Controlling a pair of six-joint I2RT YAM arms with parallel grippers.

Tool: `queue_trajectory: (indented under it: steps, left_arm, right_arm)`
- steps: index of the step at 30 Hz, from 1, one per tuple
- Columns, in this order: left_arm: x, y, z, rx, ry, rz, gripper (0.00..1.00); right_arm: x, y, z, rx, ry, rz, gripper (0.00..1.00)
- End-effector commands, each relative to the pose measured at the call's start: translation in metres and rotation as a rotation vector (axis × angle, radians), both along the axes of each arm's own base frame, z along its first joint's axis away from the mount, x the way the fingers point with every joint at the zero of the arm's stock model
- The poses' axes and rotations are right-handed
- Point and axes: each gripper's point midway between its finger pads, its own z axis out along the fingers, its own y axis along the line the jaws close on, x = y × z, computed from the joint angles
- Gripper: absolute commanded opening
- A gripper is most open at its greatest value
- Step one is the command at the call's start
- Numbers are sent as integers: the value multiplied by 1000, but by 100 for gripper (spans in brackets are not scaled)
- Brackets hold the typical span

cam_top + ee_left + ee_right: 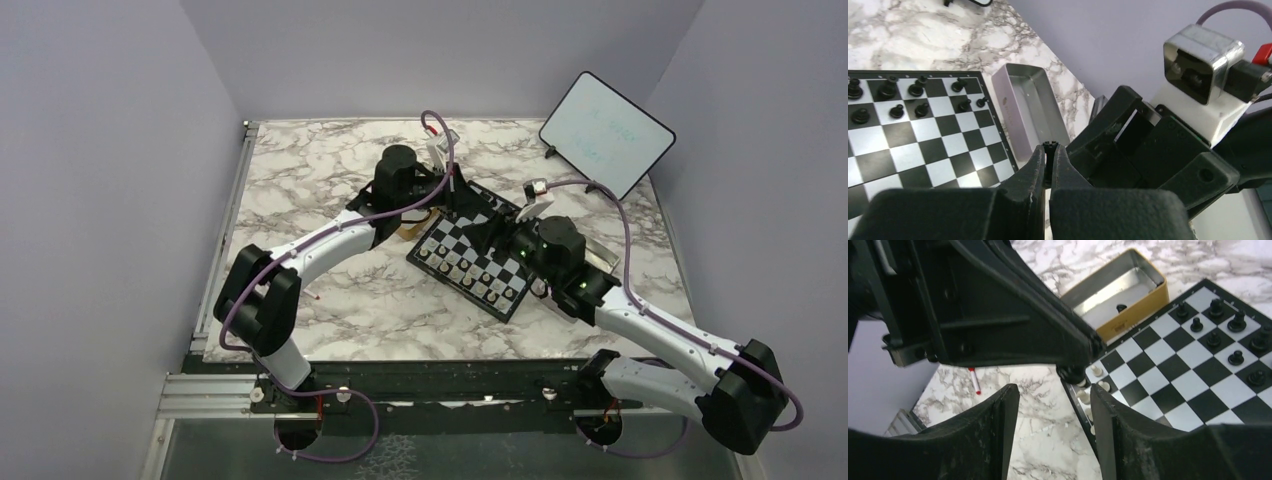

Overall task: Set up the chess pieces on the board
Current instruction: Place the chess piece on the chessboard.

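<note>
Black piece (1049, 146) sits pinched in the closed left gripper (1049, 155) near the board (948, 147) edge by the tin (1028, 105), the placed black rows (915, 91) lying up-left of it in the wrist view, left arm nearer; right gripper (1050, 405) wide, empty.

A robotics lab test cell: plain lilac panels (100, 150) enclose the marble-patterned tabletop (320, 170) on three sides, with the left arm (320, 245) and right arm (660, 335) bolted to an aluminium rail (205, 395) along its near edge.

White tablet (607, 133) bears faint writing; illegible.
</note>
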Motion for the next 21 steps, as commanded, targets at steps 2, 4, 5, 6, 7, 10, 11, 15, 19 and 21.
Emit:
queue_trajectory:
  steps: [2,4,5,6,7,10,11,15,19,21]
  left_arm:
    - [-14,0,17,-44,-5,-11,0]
    - [-15,0,15,-43,11,-12,0]
    - [-17,0,14,-43,16,-14,0]
    - [-17,-1,13,-41,20,-16,1]
    - [-18,-1,12,-40,22,-17,1]
    - [-20,-1,10,-38,27,-20,0]
    - [-21,0,10,-38,31,-21,0]
    - [-23,0,7,-37,51,-27,1]
    - [-31,-2,4,-37,73,-70,3]
    - [-34,-1,5,-38,72,-75,4]
  right_arm:
    - [8,3,52,122,-141,-27,56]
    - [10,-2,53,131,-150,-51,52]
    - [11,-4,54,131,-154,-65,50]
    - [13,-6,54,128,-158,-78,48]
    - [14,-8,54,123,-160,-92,46]
    - [17,-15,53,110,-165,-129,40]
    - [18,-17,53,103,-169,-141,39]
    - [24,-29,50,86,-183,-209,35]
    - [27,-40,48,61,-236,-253,28]
    - [26,-39,46,38,-255,-239,22]
